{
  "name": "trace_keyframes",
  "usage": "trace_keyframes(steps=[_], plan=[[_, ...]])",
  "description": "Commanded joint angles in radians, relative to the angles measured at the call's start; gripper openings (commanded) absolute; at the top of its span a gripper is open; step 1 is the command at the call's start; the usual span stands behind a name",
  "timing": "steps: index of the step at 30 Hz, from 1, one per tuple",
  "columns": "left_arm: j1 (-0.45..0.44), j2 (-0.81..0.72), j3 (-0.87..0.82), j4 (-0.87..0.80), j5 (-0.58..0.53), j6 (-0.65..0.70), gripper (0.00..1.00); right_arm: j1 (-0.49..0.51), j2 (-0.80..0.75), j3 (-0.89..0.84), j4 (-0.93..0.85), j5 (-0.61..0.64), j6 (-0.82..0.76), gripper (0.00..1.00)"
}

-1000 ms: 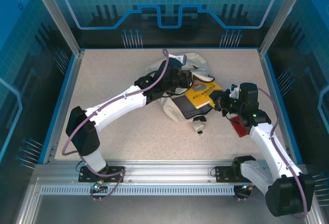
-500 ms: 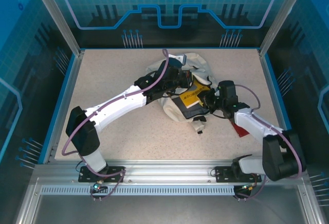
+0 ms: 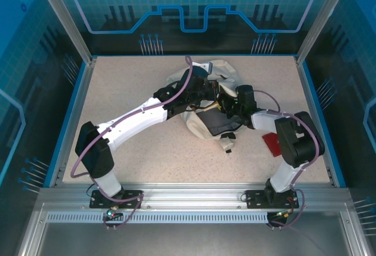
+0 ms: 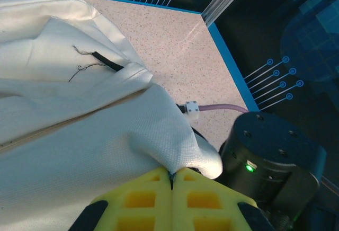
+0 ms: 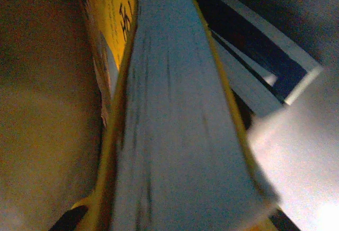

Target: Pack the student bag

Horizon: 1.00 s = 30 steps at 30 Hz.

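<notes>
The student bag (image 3: pixel 220 71) lies slumped on a speckled beige tabletop (image 3: pixel 135 80), towards its far side and about midway across, inside a cell with blue edging (image 3: pixel 69 112) round the table, an aluminium rail (image 3: pixel 194 194) along the near side and translucent blue patterned panels (image 3: pixel 194 3) as walls. The left gripper (image 3: pixel 207 91) reaches the bag from its near-left, and in the left wrist view its yellow fingertips (image 4: pixel 153 188) are pressed together on a fold of the bag's cream fabric (image 4: pixel 79 135), pinching it up off the table. The right gripper (image 3: pixel 232 104) comes in from the bag's right side and is pushed against the opening. In the right wrist view a yellow-covered book (image 5: pixel 180 135) runs straight out from it, pale page edge facing the lens, into a dim interior; the picture is blurred, but the jaws seem clamped on that book. The bag's dark grey lining shows in its open mouth on the near side, and a flat red item (image 3: pixel 272 144) rests on the table well to the bag's near-right
</notes>
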Motion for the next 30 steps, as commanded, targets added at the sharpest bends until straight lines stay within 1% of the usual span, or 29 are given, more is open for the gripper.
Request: trace_keyframes(steps=[1, 5, 7, 8, 10, 12, 16, 20, 21, 22, 24, 26, 27, 28, 30], plan=[[0.008, -0.051, 0.008, 0.037, -0.01, -0.031, 0.0, 0.002, 0.059, 0.068, 0.021, -0.005, 0.007, 0.18], [0.016, -0.043, 0.006, 0.033, -0.005, -0.04, 0.0, -0.002, 0.038, 0.047, 0.001, -0.031, -0.015, 0.38], [0.021, -0.038, 0.005, 0.027, -0.004, -0.042, 0.0, -0.011, -0.011, -0.013, -0.046, -0.05, -0.036, 0.51], [0.024, -0.037, 0.003, 0.024, -0.003, -0.044, 0.0, -0.015, -0.033, -0.029, -0.074, -0.06, -0.05, 0.55], [0.029, -0.032, -0.005, 0.021, 0.005, -0.05, 0.0, -0.025, -0.1, -0.072, -0.149, -0.084, -0.086, 0.61], [0.034, -0.029, -0.013, 0.018, 0.012, -0.06, 0.0, -0.028, -0.171, -0.117, -0.259, -0.082, -0.114, 0.62], [0.044, -0.029, -0.034, 0.011, 0.033, -0.071, 0.0, -0.03, -0.338, -0.248, -0.4, -0.049, -0.139, 0.56], [0.046, -0.023, -0.046, -0.009, 0.082, -0.058, 0.0, -0.04, -0.521, -0.299, -0.638, 0.063, -0.218, 0.54], [0.046, -0.022, -0.048, -0.022, 0.097, -0.055, 0.05, -0.045, -0.573, -0.295, -0.711, 0.102, -0.246, 0.53], [0.046, -0.021, -0.051, -0.034, 0.108, -0.055, 0.15, -0.049, -0.617, -0.288, -0.766, 0.138, -0.269, 0.53], [0.048, -0.027, -0.066, -0.063, 0.11, -0.057, 0.46, -0.051, -0.71, -0.254, -0.891, 0.233, -0.325, 0.54], [0.057, -0.045, -0.088, -0.082, 0.105, -0.064, 0.64, -0.05, -0.774, -0.216, -0.969, 0.295, -0.381, 0.56], [0.069, -0.059, -0.108, -0.086, 0.104, -0.071, 0.7, -0.05, -0.795, -0.19, -1.005, 0.316, -0.41, 0.58], [0.08, -0.072, -0.126, -0.088, 0.104, -0.079, 0.74, -0.046, -0.804, -0.164, -1.034, 0.329, -0.431, 0.59], [0.115, -0.105, -0.179, -0.089, 0.105, -0.099, 0.77, -0.034, -0.796, -0.097, -1.068, 0.328, -0.507, 0.61]])
